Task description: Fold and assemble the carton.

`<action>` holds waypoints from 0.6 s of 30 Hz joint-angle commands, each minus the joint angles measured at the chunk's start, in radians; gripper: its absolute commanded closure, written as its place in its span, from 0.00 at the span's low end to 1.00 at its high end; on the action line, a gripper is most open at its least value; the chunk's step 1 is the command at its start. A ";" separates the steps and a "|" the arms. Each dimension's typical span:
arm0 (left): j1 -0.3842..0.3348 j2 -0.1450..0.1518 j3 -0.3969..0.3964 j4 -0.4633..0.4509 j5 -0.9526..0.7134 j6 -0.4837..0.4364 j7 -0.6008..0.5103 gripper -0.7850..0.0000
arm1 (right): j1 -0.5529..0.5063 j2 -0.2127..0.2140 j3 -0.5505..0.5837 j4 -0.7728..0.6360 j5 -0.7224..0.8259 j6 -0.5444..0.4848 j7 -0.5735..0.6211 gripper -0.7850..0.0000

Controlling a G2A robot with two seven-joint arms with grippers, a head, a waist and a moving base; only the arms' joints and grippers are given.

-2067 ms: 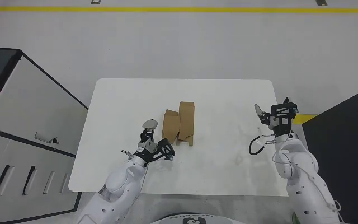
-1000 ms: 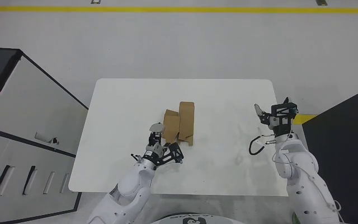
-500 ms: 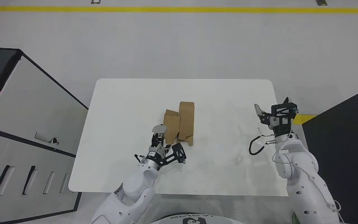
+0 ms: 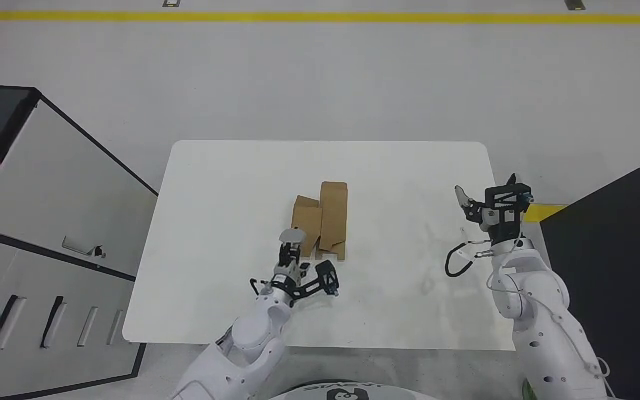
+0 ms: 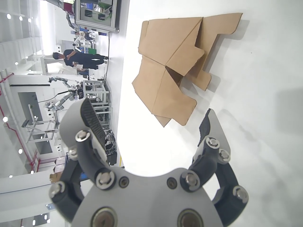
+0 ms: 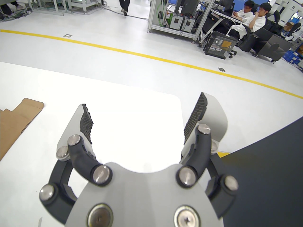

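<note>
brown cardboard carton (image 4: 322,219) lies partly folded at the centre of the top view, mid desk (image 4: 400,180). we see our left end effector (image 5: 146,106) spread wide, empty, just below it; our right end effector (image 6: 143,100), also released, hovers at the desk's right edge.

A white table (image 4: 400,190) stands on a pale floor (image 4: 300,80). A grey cabinet (image 4: 60,190) stands beside it. A yellow line (image 4: 320,16) runs beyond.
</note>
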 commanded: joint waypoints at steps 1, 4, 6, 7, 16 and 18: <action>-0.011 -0.004 0.009 0.015 0.005 0.003 0.000 0.00 | 0.000 0.000 0.000 0.000 0.000 0.000 0.000 0.00; -0.025 -0.009 0.018 0.036 0.004 -0.004 -0.001 0.00 | 0.000 0.000 0.000 0.000 0.000 0.000 0.000 0.00; -0.036 -0.013 0.023 0.051 0.001 -0.007 -0.007 0.00 | 0.000 0.000 0.000 0.000 0.000 0.000 0.000 0.00; -0.041 -0.015 0.025 0.057 -0.001 -0.007 -0.009 0.00 | 0.000 0.000 0.000 0.000 0.000 0.000 0.000 0.00; -0.074 -0.030 0.037 0.102 -0.010 -0.006 -0.022 0.24 | 0.000 0.000 0.000 0.000 0.000 0.000 0.000 0.00; -0.078 -0.032 0.036 0.113 -0.016 -0.006 -0.021 0.24 | 0.000 0.000 0.000 0.000 0.000 0.000 0.000 0.00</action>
